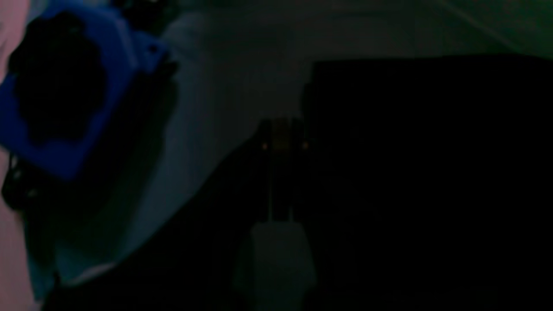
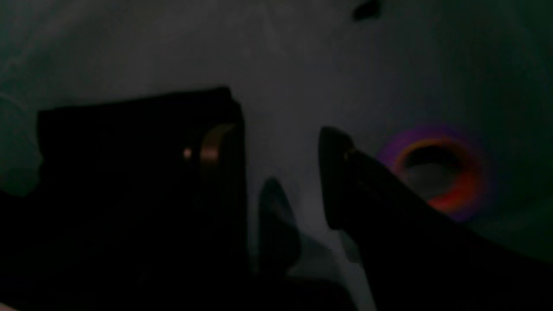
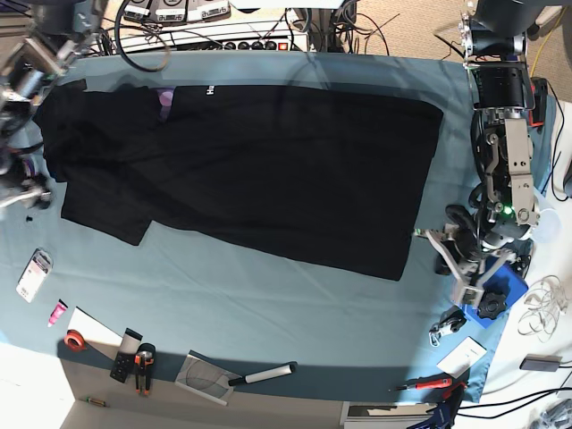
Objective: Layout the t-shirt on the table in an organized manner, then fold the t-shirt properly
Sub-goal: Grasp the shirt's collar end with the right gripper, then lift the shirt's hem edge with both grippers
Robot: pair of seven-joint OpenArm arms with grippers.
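At the table's (image 3: 268, 295) right edge the left gripper (image 3: 432, 238) is pressed together, just off the shirt. Right gripper (image 2: 283, 172) spread, empty; only its wrist view shows that. One t-shirt (image 3: 268, 170), flat across the far half.

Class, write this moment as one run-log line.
t-shirt: spread on table, unfolded | left end effector: shut, beside hem | right end effector: open, empty
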